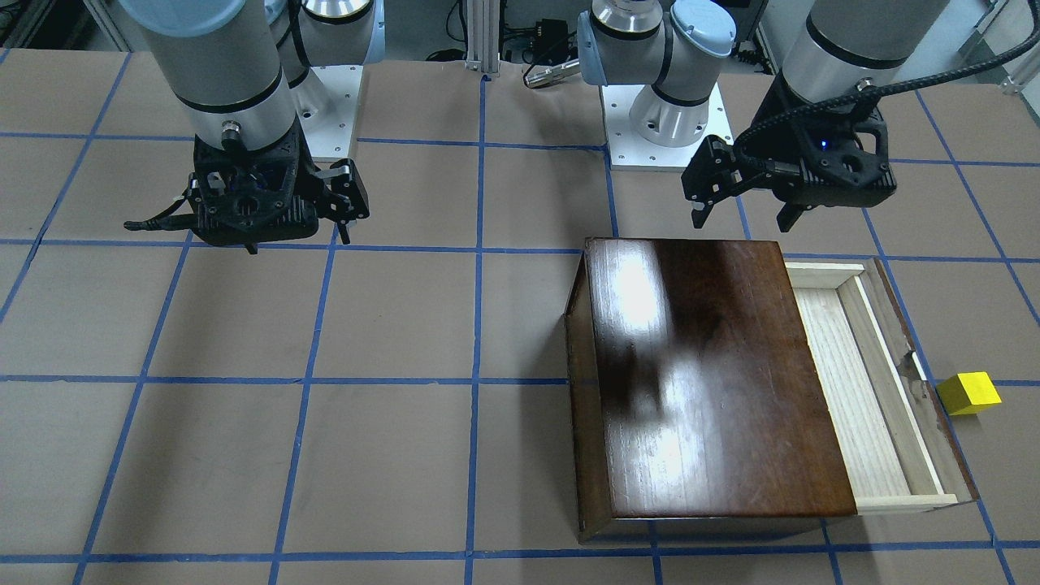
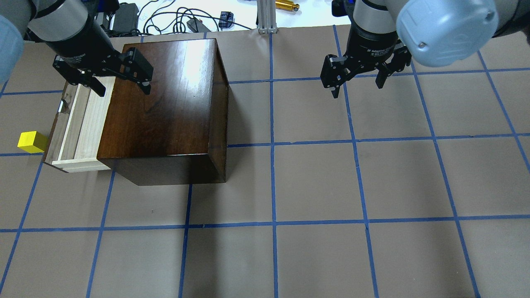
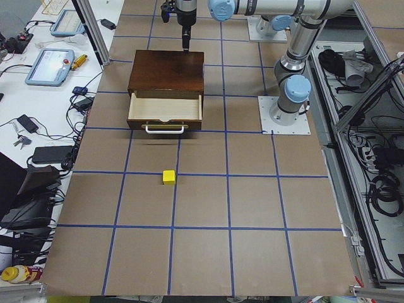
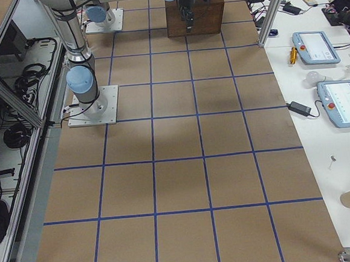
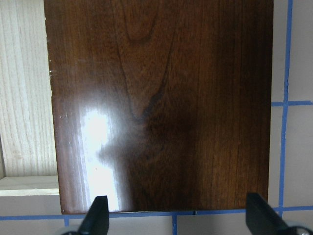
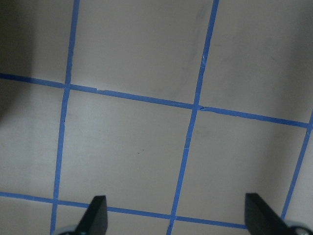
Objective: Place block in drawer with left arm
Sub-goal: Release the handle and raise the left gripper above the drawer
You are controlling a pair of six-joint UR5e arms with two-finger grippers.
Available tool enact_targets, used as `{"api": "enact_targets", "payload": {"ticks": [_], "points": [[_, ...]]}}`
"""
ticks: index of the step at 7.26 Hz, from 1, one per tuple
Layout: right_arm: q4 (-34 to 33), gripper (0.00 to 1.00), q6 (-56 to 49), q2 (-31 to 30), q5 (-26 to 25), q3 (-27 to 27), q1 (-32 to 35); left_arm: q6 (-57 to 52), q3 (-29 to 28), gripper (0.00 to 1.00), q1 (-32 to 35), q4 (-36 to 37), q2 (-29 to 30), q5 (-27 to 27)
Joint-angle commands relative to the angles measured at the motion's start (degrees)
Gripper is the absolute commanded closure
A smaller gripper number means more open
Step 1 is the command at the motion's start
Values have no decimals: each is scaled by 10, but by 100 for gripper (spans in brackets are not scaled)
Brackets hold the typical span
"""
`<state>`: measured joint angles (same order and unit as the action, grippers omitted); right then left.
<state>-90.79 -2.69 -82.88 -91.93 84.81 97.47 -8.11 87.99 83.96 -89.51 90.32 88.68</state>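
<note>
The yellow block [image 1: 968,393] lies on the table outside the drawer, in front of its dark front panel; it also shows in the overhead view [image 2: 30,141] and the exterior left view [image 3: 168,177]. The drawer [image 1: 845,382] is pulled out of the dark wooden box [image 1: 699,382] and is empty. My left gripper [image 2: 123,87] is open and empty, hovering over the box's back part near the drawer; the left wrist view looks down on the box top [image 5: 161,107]. My right gripper [image 2: 356,88] is open and empty above bare table.
The box and the open drawer [image 2: 80,124] stand on my left half of the table. A white handle [image 3: 165,129] sits on the drawer front. Both arm bases [image 1: 666,122] stand at the table's robot side. Tablets and cables lie beyond the far edge [image 3: 50,66].
</note>
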Motion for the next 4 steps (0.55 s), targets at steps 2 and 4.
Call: {"api": "enact_targets", "payload": {"ticks": [2, 4], "points": [[0, 0, 0, 0, 0, 0, 0, -279, 3, 0, -162, -7, 8, -2], [0, 0, 0, 0, 0, 0, 0, -475, 1, 0, -254, 0, 35, -1]]}}
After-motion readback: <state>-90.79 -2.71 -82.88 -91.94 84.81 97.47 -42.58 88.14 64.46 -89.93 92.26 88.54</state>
